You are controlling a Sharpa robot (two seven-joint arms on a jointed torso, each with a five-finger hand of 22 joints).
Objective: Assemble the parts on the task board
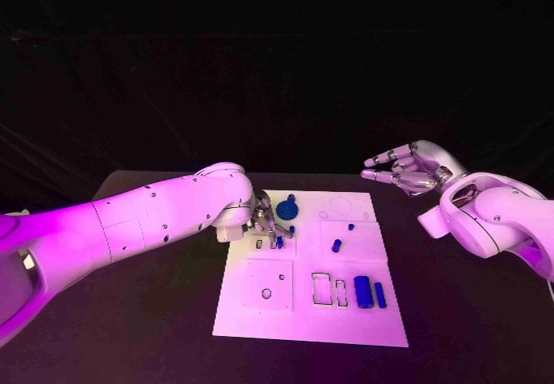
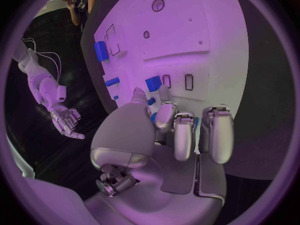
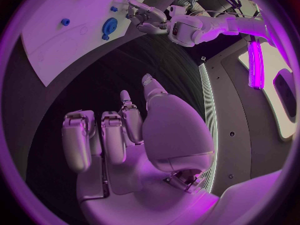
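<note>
Two hands at work: left hand [image 1: 263, 224] low over task board [image 1: 311, 320]'s far-left part, fingers pinching a small blue part [image 2: 153, 82]; right hand [image 1: 407, 170] raised far right, closed, holding nothing.

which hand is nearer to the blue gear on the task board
Left. The left hand is over the board right beside the blue gear; the right hand hovers off the task board, beyond its far right corner.

left robot hand [image 2: 169, 130] over task board [image 2: 206, 30] (white), blue parts [image 2: 101, 50] nearby
</note>
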